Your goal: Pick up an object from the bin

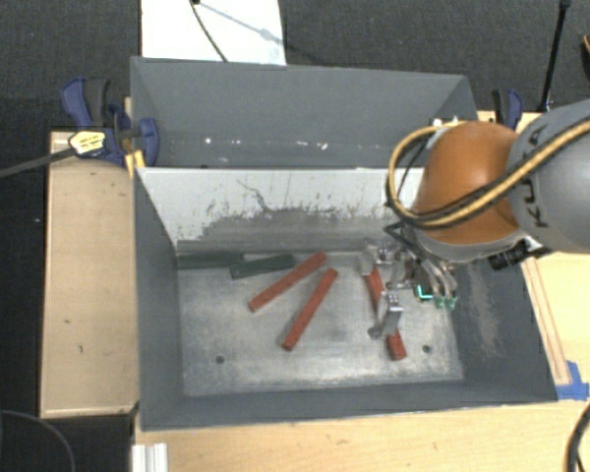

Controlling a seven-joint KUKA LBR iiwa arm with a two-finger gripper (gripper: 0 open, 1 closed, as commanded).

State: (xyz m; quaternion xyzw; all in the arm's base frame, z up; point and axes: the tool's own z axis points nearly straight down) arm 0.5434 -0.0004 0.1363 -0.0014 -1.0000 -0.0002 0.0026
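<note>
Hand [385, 313] low over the right part of the bin floor [236, 357], directly above a short red-brown stick [396, 346]. The stick's long axis runs far to near, near end poking out. Hand's opening: cannot tell. Two longer red-brown sticks [309, 309] lie close together, left. Floor flat, bare; right wall near.

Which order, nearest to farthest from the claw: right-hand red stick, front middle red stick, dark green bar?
1. Right-hand red stick, at the claw.
2. Front middle red stick, bin centre.
3. Dark green bar, back left.
</note>
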